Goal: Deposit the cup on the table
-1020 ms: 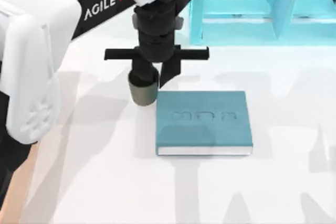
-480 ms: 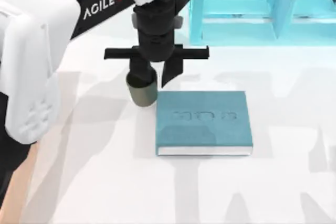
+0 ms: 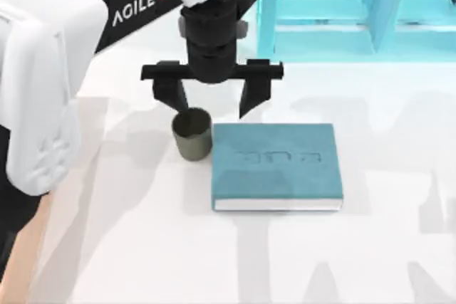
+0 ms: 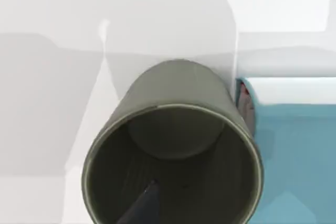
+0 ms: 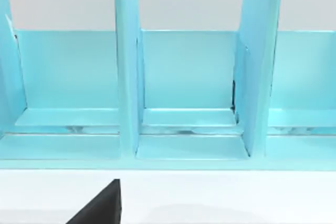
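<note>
While the left pincer (image 3: 211,102) gapes, the cup (image 3: 192,134) stands empty.

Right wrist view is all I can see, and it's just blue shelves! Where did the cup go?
Observer: The cup stands upright on the table, toward the top view's left, in front of that blue rack your right arm faces.
Operator: Is somebody holding it?
Observer: No. The left gripper is open over it, fingers spread wider than the cup.
Operator: Is anything next to it?
Observer: Yes, a teal book lies flat just to its right, very close. I cannot tell if they touch.
Operator: Is there juice inside?
Observer: No, the left wrist view looks into it and shows a bare bottom.
</note>
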